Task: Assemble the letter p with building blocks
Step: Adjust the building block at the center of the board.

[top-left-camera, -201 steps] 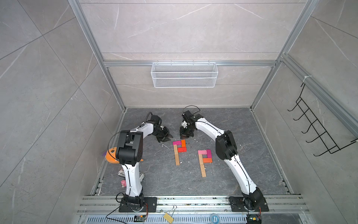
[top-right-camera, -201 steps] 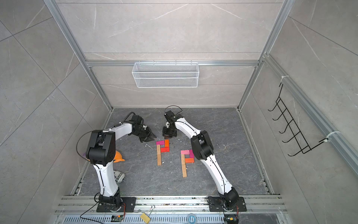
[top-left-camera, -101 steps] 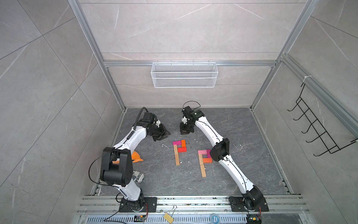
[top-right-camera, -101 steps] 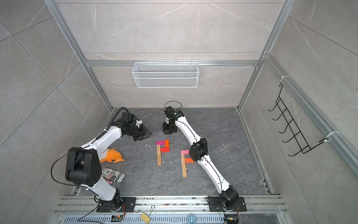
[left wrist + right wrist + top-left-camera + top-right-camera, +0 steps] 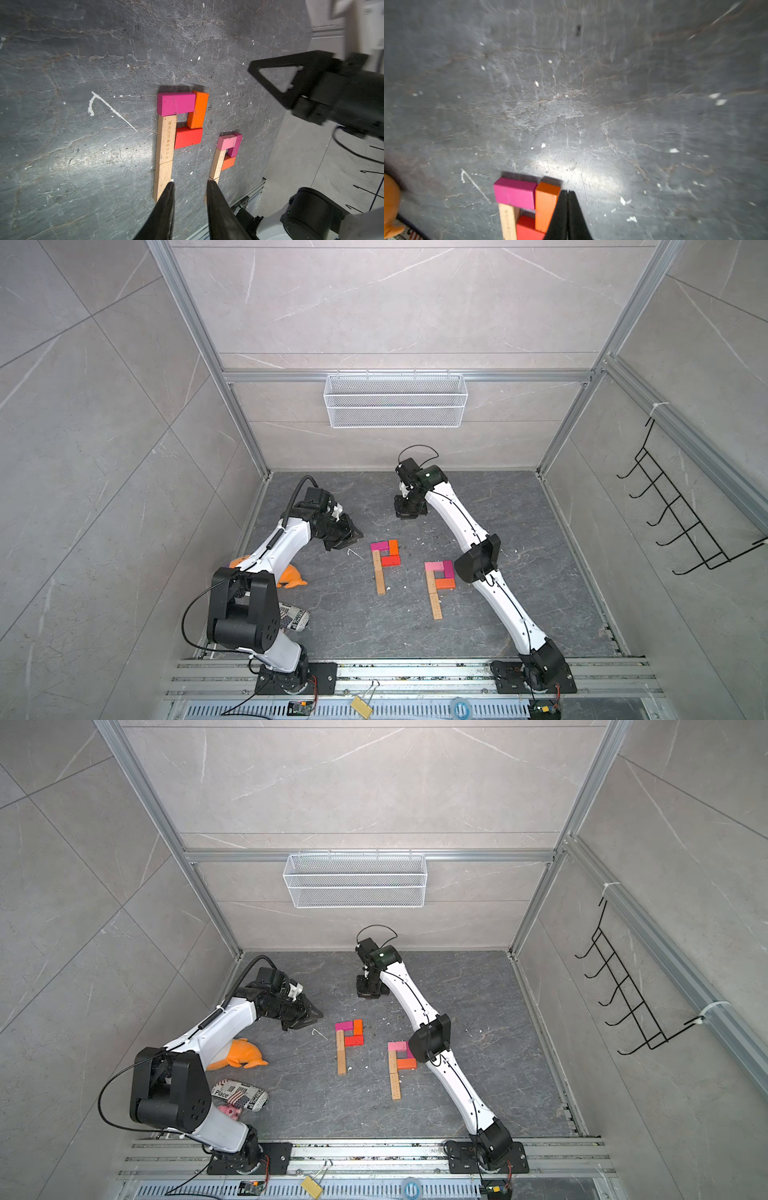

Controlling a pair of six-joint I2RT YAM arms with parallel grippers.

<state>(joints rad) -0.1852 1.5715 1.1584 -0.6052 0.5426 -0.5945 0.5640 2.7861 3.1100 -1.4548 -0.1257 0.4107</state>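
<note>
**Two P figures lie complete, both grippers empty**

Both top views show two flat letters side by side in the middle of the dark stone floor (image 5: pixel 519 531). The first P (image 5: pixel 384 562) has a tan wooden stem (image 5: pixel 165 145), a magenta block (image 5: pixel 176 103) across the top, an orange block (image 5: pixel 197 110) as the side, and a red block (image 5: pixel 188 137) that closes the loop. The second P (image 5: pixel 438 585) has the same form, with a light pink top, a magenta side and an orange bottom.

The left gripper (image 5: pixel 190 184) is near the stem side of the first P, apart from it. Its jaws stand a little apart with nothing between them. The right gripper (image 5: pixel 568 192) is beyond the loop end of the same letter, with its jaws pressed together and empty.

In my judgement the blocks are light, stiff pieces of smooth painted wood, so they will slide easily on the stone. The best hold is from above, across the two long sides of one bar. A touch on a neighbouring block would probably open the joints.
</note>
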